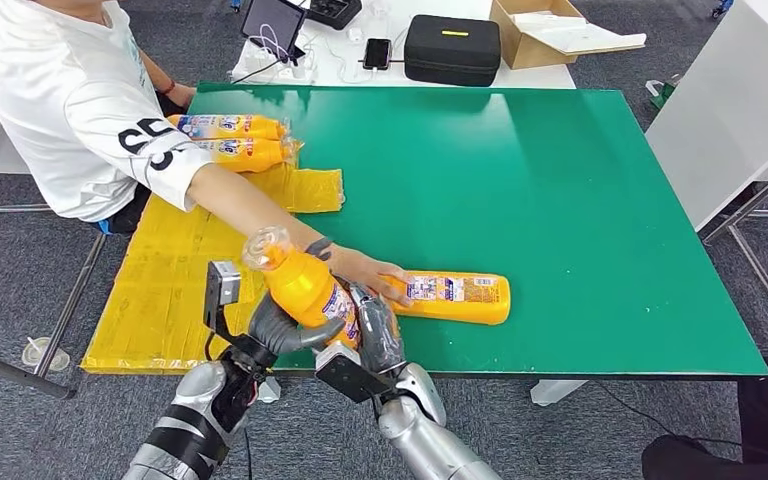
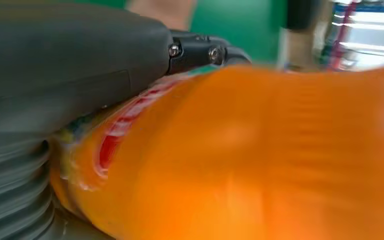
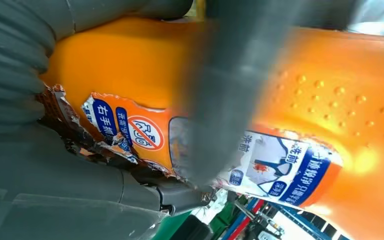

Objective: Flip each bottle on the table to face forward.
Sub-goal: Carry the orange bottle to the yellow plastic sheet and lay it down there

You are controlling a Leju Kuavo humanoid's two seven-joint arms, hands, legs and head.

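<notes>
Both robot hands meet on one orange bottle [image 1: 305, 288] at the near edge of the green tabletop [image 1: 560, 200]. The left hand [image 1: 278, 330] is just below it, its fingers [image 2: 200, 50] opened, letting go of the orange body. The right hand [image 1: 375, 335] wraps the lower, labelled part, its fingers [image 3: 230, 100] crossing the torn label, so the bottle is held by the right hand. The bottle tilts, clear cap up and away from the right hand, lifted off the tabletop.

Just right of the held bottle a second bottle [image 1: 455, 297] lies flat on the tabletop, label up. A person's hand [image 1: 365, 270] rests on its nearer end. Two more bottles [image 1: 235, 140] lie side by side well beyond the held bottle, at the far edge of a yellow sheet [image 1: 170, 290].
</notes>
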